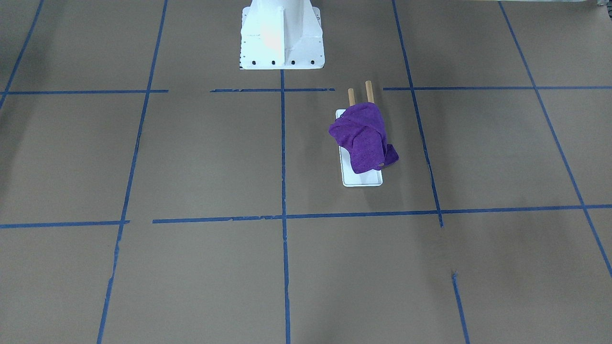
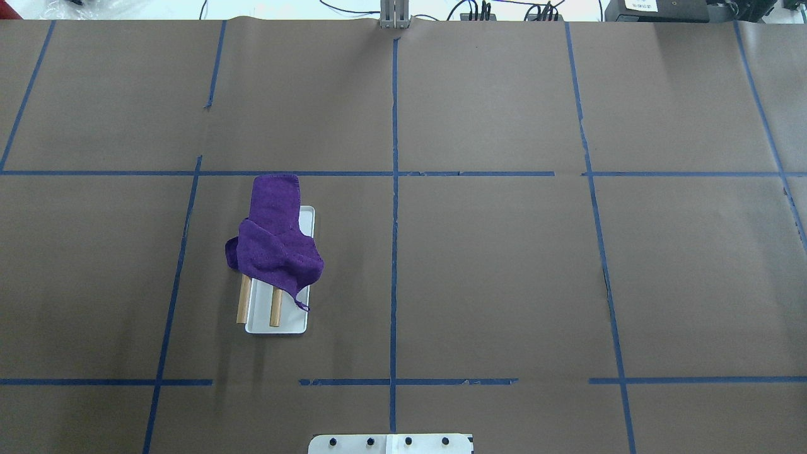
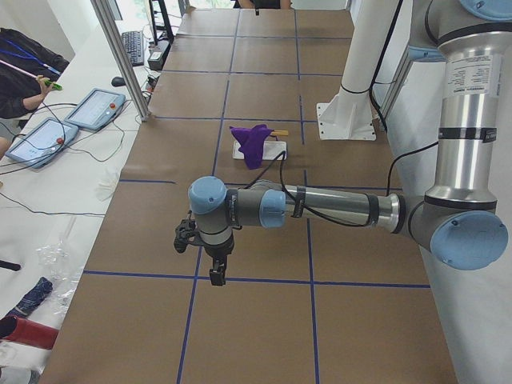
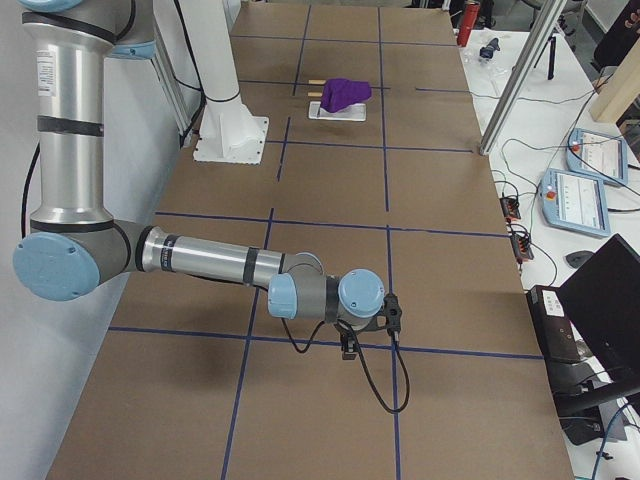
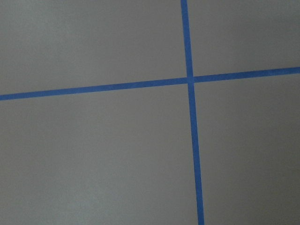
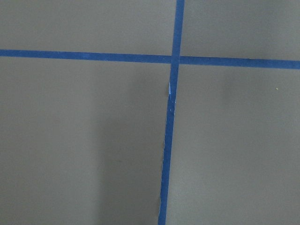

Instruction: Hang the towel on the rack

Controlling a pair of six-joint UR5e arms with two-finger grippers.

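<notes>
Left gripper (image 3: 217,274), towel (image 3: 253,142) on rack (image 3: 274,150) well beyond

Robot lab: tape-gridded table (image 2: 504,284), teach pendants (image 3: 94,108) alongside

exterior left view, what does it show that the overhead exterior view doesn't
Only exterior left: the left arm's hand hanging above the table, and tablets on a side bench. Only overhead: both rods of the rack side by side. Both: the purple towel draped over the rack, and the blue tape grid.
</notes>
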